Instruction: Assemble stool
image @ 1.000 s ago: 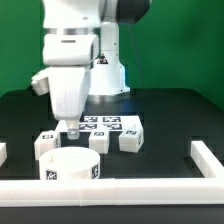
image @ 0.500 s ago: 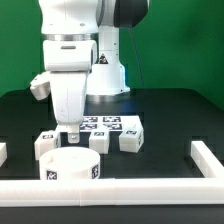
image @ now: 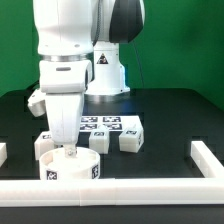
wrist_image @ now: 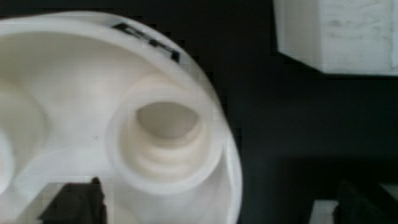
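The round white seat disc (image: 70, 168) lies at the front of the black table, hollow side up, with a tag on its wall. In the wrist view the seat disc (wrist_image: 107, 110) fills most of the picture and shows a round socket (wrist_image: 169, 125). My gripper (image: 68, 150) hangs low over the disc's far rim. It is open (wrist_image: 222, 205), with one finger (wrist_image: 80, 200) over the disc's inside and the other (wrist_image: 365, 198) outside over the table; the rim lies between them. Three tagged leg blocks (image: 45, 143) (image: 100, 141) (image: 131, 139) stand behind the disc; one shows in the wrist view (wrist_image: 347, 35).
The marker board (image: 100, 123) lies flat behind the leg blocks, near the arm's base. White border rails run along the front (image: 120, 190), the exterior view's right (image: 205, 155) and left (image: 3, 152).
My gripper has moved down to just over the seat disc's far rim. The parts have not moved.
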You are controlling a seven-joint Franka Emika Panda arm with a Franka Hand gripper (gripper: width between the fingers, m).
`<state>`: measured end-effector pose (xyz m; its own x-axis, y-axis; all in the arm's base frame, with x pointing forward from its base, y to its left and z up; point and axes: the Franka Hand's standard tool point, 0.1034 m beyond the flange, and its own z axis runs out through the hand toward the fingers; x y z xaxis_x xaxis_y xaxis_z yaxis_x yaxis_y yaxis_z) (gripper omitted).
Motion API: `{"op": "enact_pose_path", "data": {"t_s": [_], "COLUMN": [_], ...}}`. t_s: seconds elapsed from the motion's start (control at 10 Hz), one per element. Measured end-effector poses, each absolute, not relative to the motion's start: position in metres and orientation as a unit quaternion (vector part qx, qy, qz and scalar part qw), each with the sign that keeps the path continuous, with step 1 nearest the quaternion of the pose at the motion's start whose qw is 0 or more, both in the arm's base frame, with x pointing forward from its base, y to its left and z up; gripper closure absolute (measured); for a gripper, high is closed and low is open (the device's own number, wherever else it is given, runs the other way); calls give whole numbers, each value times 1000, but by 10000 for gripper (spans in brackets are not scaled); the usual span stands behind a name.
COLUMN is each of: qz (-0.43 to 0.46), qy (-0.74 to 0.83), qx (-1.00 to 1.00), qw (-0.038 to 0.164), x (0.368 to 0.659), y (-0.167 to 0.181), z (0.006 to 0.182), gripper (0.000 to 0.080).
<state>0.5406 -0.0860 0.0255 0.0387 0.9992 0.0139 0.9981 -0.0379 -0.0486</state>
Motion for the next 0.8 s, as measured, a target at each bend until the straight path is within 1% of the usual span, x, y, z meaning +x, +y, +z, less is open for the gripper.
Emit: {"op": "enact_pose_path", "data": {"t_s": [0.2, 0.6, 0.7, 0.8], "qz": [14, 16, 16, 16], "qy": [-693, -692, -692, -692], "qx": [-720, -721, -721, -721], "qw": [26, 29, 29, 29], "x": [538, 536, 536, 536], "y": [-85, -86, -86, -86], "z": [20, 16, 16, 16], "gripper": [150, 150, 254, 388]}}
